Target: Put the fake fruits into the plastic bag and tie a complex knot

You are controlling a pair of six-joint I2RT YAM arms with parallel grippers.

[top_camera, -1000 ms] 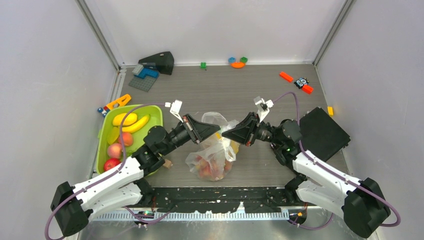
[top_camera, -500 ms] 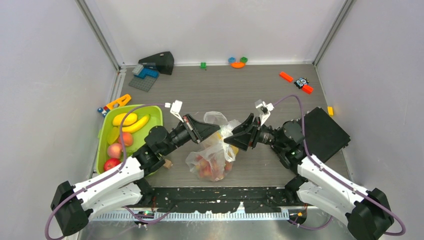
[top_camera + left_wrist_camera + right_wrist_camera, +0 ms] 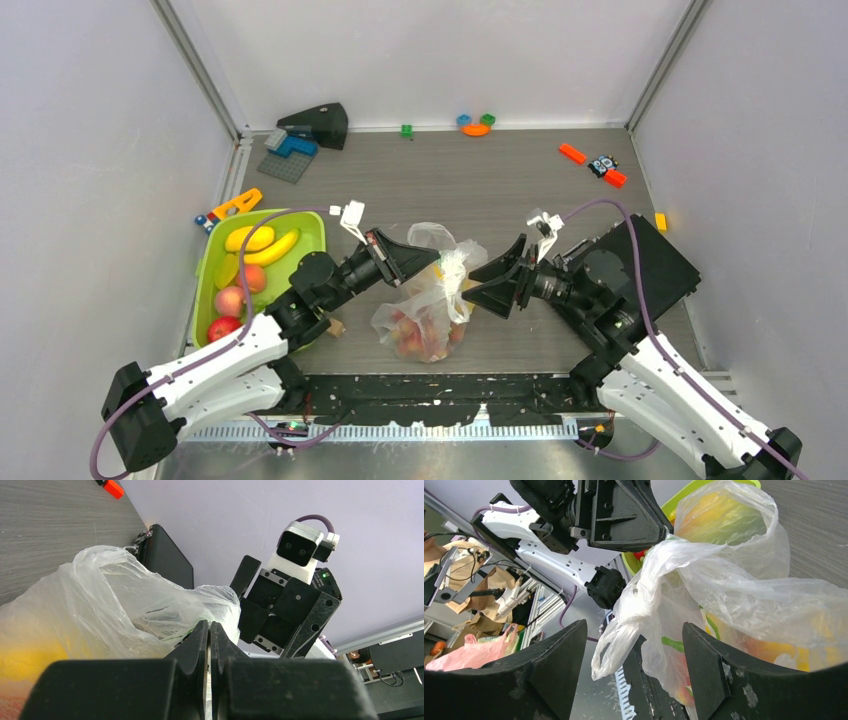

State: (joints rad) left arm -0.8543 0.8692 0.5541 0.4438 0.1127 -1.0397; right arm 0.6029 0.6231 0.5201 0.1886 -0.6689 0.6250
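Observation:
The plastic bag (image 3: pixel 430 300) stands mid-table with reddish and yellow fake fruits (image 3: pixel 418 338) inside. My left gripper (image 3: pixel 437 262) is shut on the bag's upper plastic; in the left wrist view its fingers (image 3: pixel 200 640) press together with a thin strip of film between them. My right gripper (image 3: pixel 474 283) stands open just right of the bag and holds nothing. In the right wrist view its wide-apart fingers (image 3: pixel 704 665) frame a loose handle loop (image 3: pixel 621 630) that hangs free. More fruits, bananas (image 3: pixel 262 246), a peach (image 3: pixel 230 300) and an apple (image 3: pixel 221 328), lie in the tray.
The lime-green tray (image 3: pixel 313 222) sits left of the bag. A black case (image 3: pixel 655 262) lies behind the right arm. Toy bricks (image 3: pixel 476 124), orange pieces (image 3: pixel 590 160) and a dark wedge (image 3: pixel 315 125) are scattered along the back.
My right gripper has opened, let go of the bag's top and drawn back to the right. The left gripper has stayed shut on the bag.

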